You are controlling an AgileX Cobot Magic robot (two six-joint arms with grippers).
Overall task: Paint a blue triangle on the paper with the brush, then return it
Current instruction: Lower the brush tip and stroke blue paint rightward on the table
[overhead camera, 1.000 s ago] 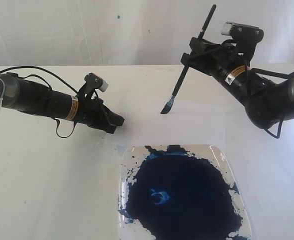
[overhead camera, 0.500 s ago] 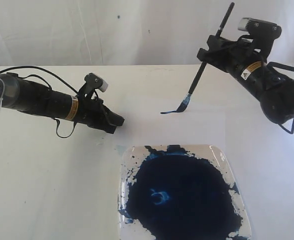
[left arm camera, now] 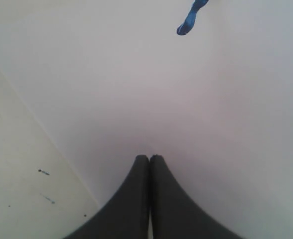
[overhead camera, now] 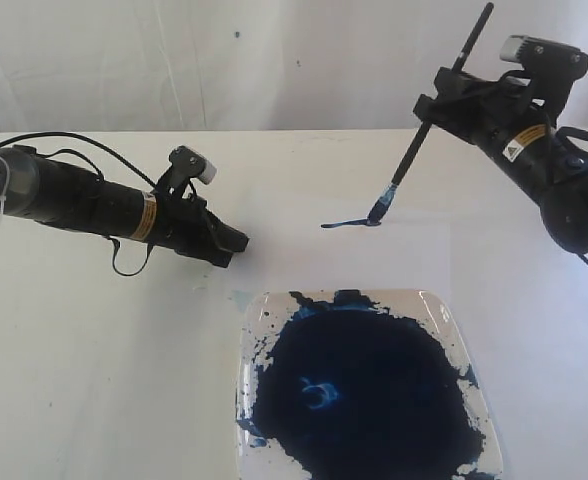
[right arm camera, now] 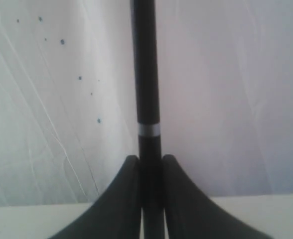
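White backdrop behind, cream counter [overhead camera: 64, 380] below. My right end effector [overhead camera: 432, 105] is clamped on the brush [overhead camera: 406, 168], gripping the black handle part-way up. The brush leans, its blue tip meeting the paper [overhead camera: 294, 255] at the end of a short blue stroke [overhead camera: 346, 224]. My left end effector [overhead camera: 236, 243] sits low near the paper's left edge, jaws pressed together, holding nothing. At the paper's near edge lies the clear tray [overhead camera: 452, 325], pooled with dark blue paint.
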